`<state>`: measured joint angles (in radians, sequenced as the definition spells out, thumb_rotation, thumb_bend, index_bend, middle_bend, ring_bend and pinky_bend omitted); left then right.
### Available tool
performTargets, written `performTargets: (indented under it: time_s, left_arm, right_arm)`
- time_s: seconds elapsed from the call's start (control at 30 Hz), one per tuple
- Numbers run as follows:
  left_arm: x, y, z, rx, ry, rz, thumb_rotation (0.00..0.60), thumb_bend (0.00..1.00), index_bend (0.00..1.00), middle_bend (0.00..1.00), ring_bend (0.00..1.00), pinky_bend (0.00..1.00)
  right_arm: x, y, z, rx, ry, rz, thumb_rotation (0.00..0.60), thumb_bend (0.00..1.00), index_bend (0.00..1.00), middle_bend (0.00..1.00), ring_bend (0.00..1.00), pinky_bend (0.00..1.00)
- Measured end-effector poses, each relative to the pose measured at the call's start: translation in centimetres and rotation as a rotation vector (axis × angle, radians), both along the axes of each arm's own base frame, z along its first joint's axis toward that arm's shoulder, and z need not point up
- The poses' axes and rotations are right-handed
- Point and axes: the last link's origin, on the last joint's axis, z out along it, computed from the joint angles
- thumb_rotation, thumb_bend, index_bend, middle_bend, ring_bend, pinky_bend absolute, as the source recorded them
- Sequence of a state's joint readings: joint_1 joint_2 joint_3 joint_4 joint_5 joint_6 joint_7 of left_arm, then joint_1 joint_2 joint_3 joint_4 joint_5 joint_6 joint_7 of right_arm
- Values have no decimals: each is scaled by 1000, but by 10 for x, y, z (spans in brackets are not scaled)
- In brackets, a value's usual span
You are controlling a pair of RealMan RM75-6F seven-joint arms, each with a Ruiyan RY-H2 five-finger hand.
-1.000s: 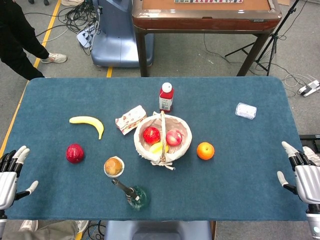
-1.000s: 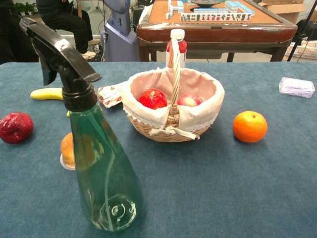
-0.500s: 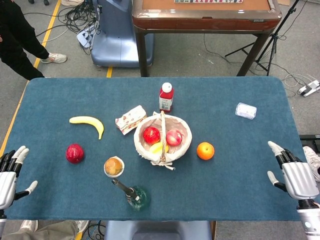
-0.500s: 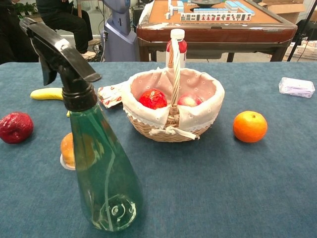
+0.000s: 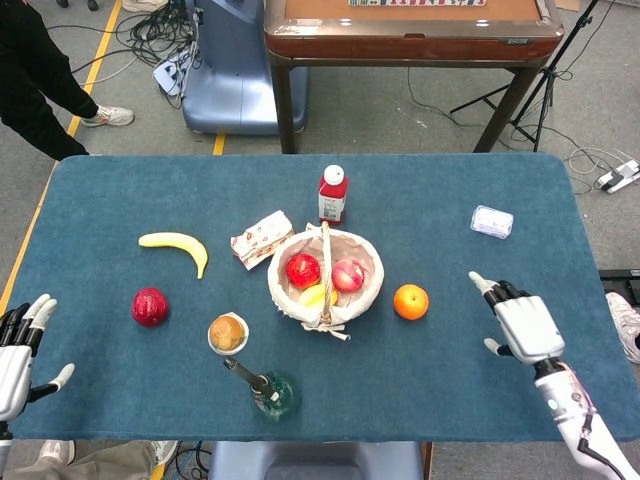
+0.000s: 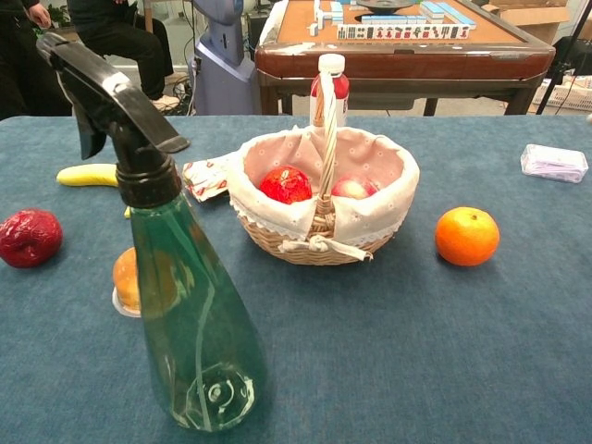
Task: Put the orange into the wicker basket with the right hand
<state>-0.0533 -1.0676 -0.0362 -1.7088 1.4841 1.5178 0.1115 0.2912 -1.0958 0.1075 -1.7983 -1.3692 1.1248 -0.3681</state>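
Observation:
The orange (image 5: 411, 301) lies on the blue table just right of the wicker basket (image 5: 372, 288); the chest view shows the orange (image 6: 467, 236) and the cloth-lined basket (image 6: 388, 208) too. Red fruit and a yellow piece lie inside the basket. My right hand (image 5: 522, 325) hovers over the table to the right of the orange, fingers spread, holding nothing, a hand's width away from it. At the table's near left corner my left hand (image 5: 18, 355) stays open and empty. Neither hand shows in the chest view.
A green spray bottle (image 6: 185, 305) stands at the front, close to the chest camera. A white-capped red bottle (image 5: 333, 194) is behind the basket. A snack packet (image 5: 261, 238), banana (image 5: 178, 244), red fruit (image 5: 150, 306), small cup (image 5: 228, 333) lie left; a plastic packet (image 5: 492, 221) lies back right.
My right hand has moved from the table's right edge inward to the left, toward the orange. The left hand and the objects have stayed put.

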Motion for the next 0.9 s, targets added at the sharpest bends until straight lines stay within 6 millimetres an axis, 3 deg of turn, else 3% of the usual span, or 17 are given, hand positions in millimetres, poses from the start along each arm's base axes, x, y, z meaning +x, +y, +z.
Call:
performTargets:
  time_s: [0.27, 0.47, 0.9]
  left_arm:
    - [-2, -2, 2, 6, 0, 9, 600, 246, 40, 0, 0, 40]
    - [-2, -2, 2, 5, 2, 12, 600, 246, 40, 0, 0, 40]
    - [-5, -4, 5, 13, 0, 24, 600, 246, 40, 0, 0, 40]
  right_arm:
    - [19, -43, -39, 83, 20, 41, 600, 59, 132, 273, 210, 400]
    - [22, -65, -58, 118, 46, 36, 600, 75, 132, 248, 210, 394]
    - [32, -86, -100, 200, 97, 41, 600, 178, 136, 242, 211, 386]
